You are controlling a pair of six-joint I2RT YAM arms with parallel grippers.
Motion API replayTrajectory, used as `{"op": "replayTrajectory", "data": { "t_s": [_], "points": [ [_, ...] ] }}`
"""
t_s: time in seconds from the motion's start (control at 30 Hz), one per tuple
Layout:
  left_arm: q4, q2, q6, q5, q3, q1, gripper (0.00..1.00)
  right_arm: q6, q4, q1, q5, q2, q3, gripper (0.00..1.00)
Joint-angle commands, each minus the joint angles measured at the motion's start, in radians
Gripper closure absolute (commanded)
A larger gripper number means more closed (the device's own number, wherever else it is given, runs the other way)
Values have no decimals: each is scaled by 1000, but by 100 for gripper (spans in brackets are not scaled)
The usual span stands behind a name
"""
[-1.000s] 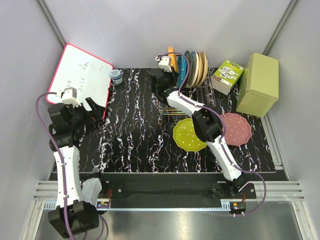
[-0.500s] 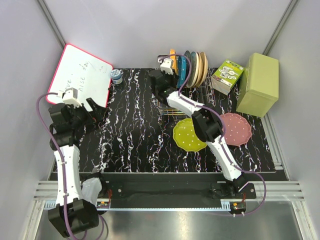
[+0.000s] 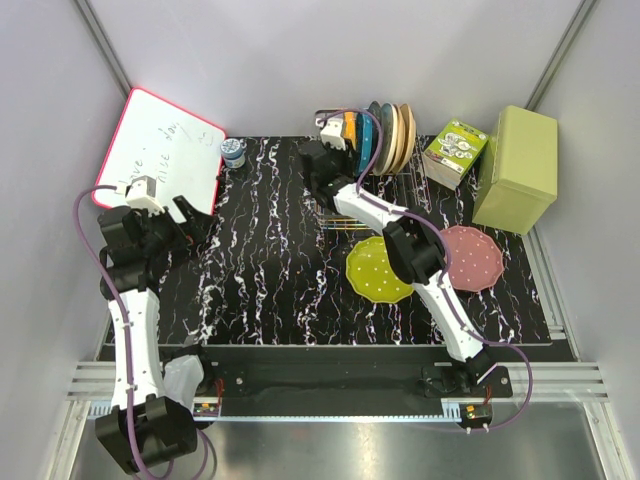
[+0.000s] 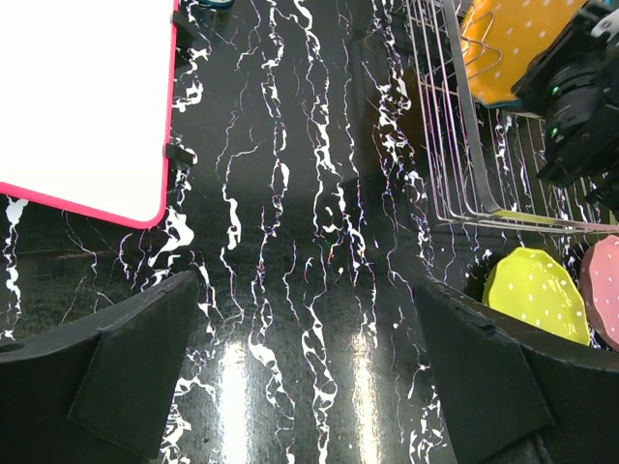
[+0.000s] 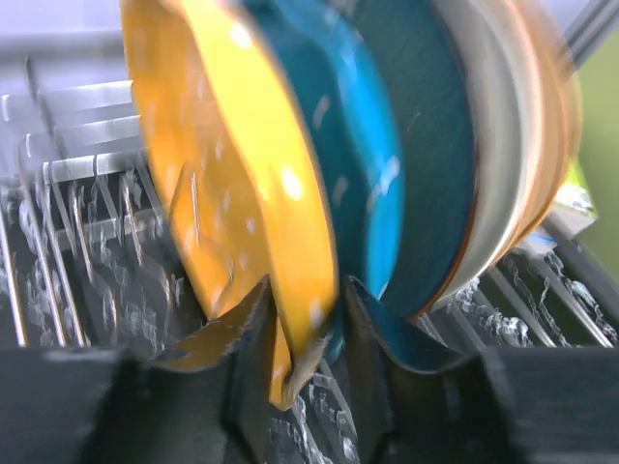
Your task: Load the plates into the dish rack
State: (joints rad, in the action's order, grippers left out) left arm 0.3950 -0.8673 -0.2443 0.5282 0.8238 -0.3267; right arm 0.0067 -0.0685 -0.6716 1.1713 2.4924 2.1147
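Observation:
The orange plate (image 5: 242,145) stands on edge in the dish rack (image 5: 68,193), leaning against the bright blue plate (image 5: 372,164). My right gripper (image 5: 308,290) straddles the orange plate's lower rim. Its left finger touches the plate, and a thin gap shows at the right finger, so the jaws are slightly open. From above, the orange plate (image 3: 349,127) and blue plate (image 3: 364,130) sit at the left end of the rack (image 3: 400,185), beside the right gripper (image 3: 335,128). The yellow-green plate (image 3: 378,270) and pink plate (image 3: 472,257) lie flat on the table. My left gripper (image 4: 305,285) hangs wide open, holding nothing.
Dark teal, beige and tan plates (image 3: 395,135) fill the rack's right slots. An olive-green box (image 3: 517,168) and a green carton (image 3: 455,152) stand at the back right. A red-framed whiteboard (image 3: 160,160) and a small tin (image 3: 233,152) are at the back left.
The orange plate has tipped right against the blue plate, and the right jaws have loosened slightly round its rim. The left arm has not moved.

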Motion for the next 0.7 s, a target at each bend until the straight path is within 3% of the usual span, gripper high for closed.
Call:
{"op": "replayTrajectory", "data": {
  "t_s": [0.0, 0.07, 0.23, 0.4, 0.5, 0.57, 0.63, 0.67],
  "points": [
    [-47, -4, -12, 35, 0, -8, 1, -432, -636, 12, 117, -23, -68, 57],
    [-48, -7, -13, 42, -3, -8, 1, -520, -778, 6, 102, -30, -84, 55],
    [-64, -4, -23, 56, -11, -8, 1, -528, -772, 4, 99, -75, -117, 54],
    [-67, 8, -18, 52, -12, -8, 1, -628, -902, -19, 74, -147, -198, 55],
    [-81, 19, 34, 47, 6, -8, 1, -707, -1001, -55, 12, -239, -275, 55],
    [-116, 43, 54, 116, 6, -6, 1, -723, -1004, -88, -47, -349, -340, 53],
    [-197, 65, -7, 229, -34, 9, 1, -696, -920, -112, -87, -441, -471, 31],
    [-208, 88, -24, 239, -46, 65, 1, -679, -796, -130, -154, -549, -526, 20]
  ]
}}
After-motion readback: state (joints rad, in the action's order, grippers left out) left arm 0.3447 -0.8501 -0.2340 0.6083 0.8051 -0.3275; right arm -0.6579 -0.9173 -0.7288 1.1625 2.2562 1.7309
